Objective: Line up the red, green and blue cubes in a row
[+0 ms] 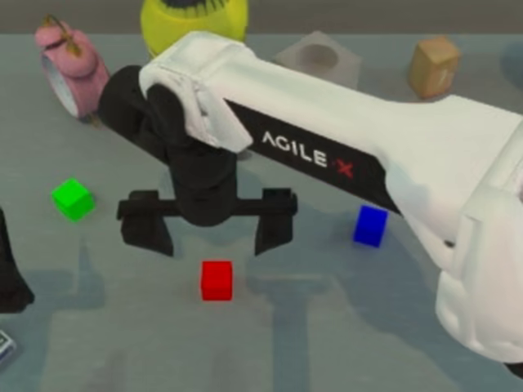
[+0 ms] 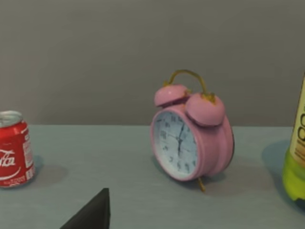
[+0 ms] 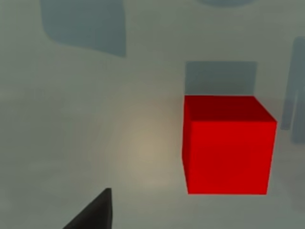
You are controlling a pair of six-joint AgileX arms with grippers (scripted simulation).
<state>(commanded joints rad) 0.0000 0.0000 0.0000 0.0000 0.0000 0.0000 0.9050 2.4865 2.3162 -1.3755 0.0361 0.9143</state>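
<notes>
Red cube [image 1: 216,280] on near surface [image 1: 343,335], free. Right pincer [image 1: 208,237] spread wide above it, gripping nothing. Green cube [image 1: 73,198] left, blue cube [image 1: 370,225] right, well apart. Row unformed. Left pincer [image 1: 10,278] parked, state unclear.

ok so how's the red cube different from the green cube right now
Colour: the red cube is bright red, the green cube bright green. Place: the red cube sits near the table's middle, just in front of the right end effector, which is open above the table; the green cube lies off to the left, clear of it. Pose: the green cube looks turned slightly, the red one squarer to the view. Both look equal in size, resting on the table.
</notes>
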